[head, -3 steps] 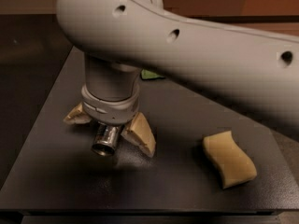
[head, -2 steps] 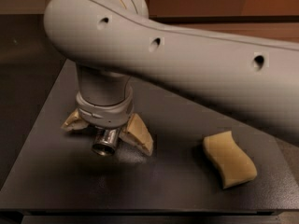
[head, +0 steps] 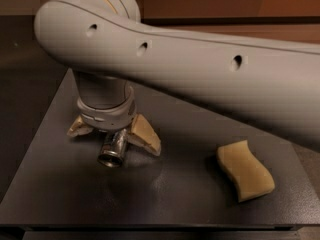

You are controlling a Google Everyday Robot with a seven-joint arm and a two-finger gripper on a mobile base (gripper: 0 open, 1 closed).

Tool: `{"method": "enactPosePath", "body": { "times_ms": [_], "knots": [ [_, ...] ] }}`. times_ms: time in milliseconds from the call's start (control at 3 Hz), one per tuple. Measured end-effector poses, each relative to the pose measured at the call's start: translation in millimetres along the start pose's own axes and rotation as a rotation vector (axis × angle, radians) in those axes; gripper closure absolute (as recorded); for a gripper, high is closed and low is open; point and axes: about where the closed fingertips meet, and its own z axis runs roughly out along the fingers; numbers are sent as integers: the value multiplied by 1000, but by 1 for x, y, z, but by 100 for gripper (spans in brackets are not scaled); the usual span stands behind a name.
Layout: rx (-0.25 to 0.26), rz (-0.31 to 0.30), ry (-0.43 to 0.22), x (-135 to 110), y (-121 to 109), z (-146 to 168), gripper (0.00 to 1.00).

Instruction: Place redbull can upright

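The redbull can [head: 112, 151] lies on its side on the dark table [head: 165, 194], its shiny silver end facing the camera. Only that end and a short stretch of its side show; the rest is hidden under the wrist. My gripper [head: 113, 139] points down over the can at the left middle of the table. Its tan fingers [head: 145, 134] are spread, one on each side of the can, so it is open around the can. The large grey arm [head: 200, 69] crosses the whole upper view.
A yellow sponge [head: 245, 170] lies on the table to the right, well apart from the can. The table's front edge [head: 150, 228] runs along the bottom. Darker floor lies off the table's left side.
The arm's upper part has swung left and farther from the camera. The gripper and the can have stayed almost in place.
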Motion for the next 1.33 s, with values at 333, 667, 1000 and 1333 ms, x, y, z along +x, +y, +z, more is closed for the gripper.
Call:
{"method": "enactPosePath", "body": {
  "times_ms": [333, 667, 1000, 1333],
  "knots": [
    [-26, 32, 0, 15, 1, 4, 17],
    [-55, 65, -7, 25, 6, 9, 41],
    [-62, 93, -18, 27, 9, 5, 65],
    [-38, 184, -53, 30, 8, -13, 87]
  ]
}}
